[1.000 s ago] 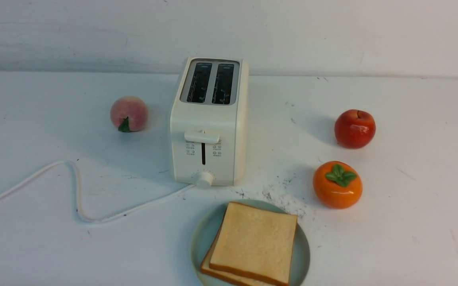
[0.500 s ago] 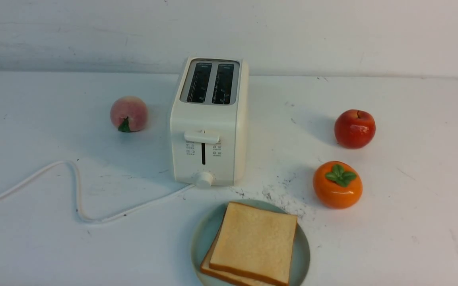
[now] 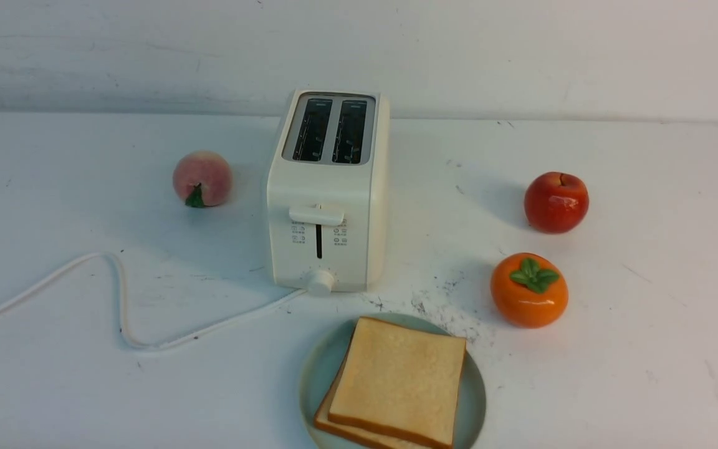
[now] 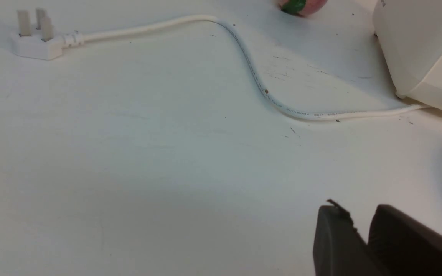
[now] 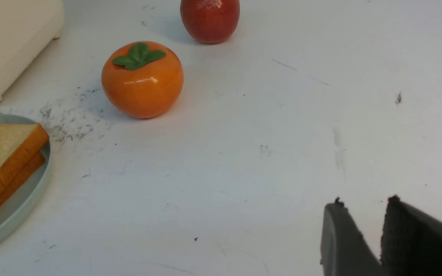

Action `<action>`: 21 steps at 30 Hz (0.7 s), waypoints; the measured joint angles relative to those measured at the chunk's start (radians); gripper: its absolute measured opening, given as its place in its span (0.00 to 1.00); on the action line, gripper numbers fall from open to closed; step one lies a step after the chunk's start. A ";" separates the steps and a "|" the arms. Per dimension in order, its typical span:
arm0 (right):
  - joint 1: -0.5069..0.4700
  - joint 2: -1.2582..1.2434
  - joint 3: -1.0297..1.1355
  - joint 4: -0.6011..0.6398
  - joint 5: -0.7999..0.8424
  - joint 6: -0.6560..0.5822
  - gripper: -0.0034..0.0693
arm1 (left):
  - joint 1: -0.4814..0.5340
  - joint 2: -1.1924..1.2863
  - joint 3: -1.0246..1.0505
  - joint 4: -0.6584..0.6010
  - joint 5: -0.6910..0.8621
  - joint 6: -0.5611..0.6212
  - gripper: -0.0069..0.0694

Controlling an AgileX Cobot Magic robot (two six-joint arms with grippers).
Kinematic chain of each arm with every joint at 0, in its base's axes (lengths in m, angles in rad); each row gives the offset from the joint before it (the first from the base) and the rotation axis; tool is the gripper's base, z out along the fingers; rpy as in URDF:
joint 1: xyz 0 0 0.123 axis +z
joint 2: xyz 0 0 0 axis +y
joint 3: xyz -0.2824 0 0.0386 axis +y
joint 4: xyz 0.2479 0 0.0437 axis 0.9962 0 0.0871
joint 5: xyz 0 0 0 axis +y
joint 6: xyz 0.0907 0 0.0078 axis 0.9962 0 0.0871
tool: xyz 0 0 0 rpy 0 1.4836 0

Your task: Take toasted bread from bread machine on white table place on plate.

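Two square slices of toasted bread (image 3: 397, 381) are lying flat and stacked on the plate (image 3: 472, 405), and we are seeing the upper one sitting slightly turned, its far edge slanting nearer toward the right. The lower slice is peeking out along the left and near sides; being square, neither is showing a long axis. Just beyond the plate, the bread machine (image 3: 321, 187) is standing with its long slots running forward. The persimmon (image 3: 529, 290) and apple (image 3: 556, 202) are resting to the right, the peach (image 3: 203, 178) and cord (image 3: 123, 299) to the left. On the white table (image 3: 633, 362), we are seeing broad room on both outer sides. We are holding the left gripper (image 4: 359, 214) and right gripper (image 5: 366, 207) partly open, fingertips parted, gripping nothing.
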 joint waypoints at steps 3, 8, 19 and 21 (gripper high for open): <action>0.000 0.000 0.000 0.000 0.000 0.000 0.30 | 0.000 0.000 0.000 0.000 0.000 0.000 0.27; 0.000 0.000 0.000 0.000 0.000 0.000 0.31 | 0.000 0.000 0.000 0.000 0.000 0.000 0.28; 0.000 0.000 0.000 0.000 0.000 0.000 0.33 | 0.000 0.000 0.000 0.000 0.000 0.000 0.28; 0.000 0.000 0.000 0.000 0.000 0.000 0.33 | 0.000 0.000 0.000 0.000 0.000 0.000 0.28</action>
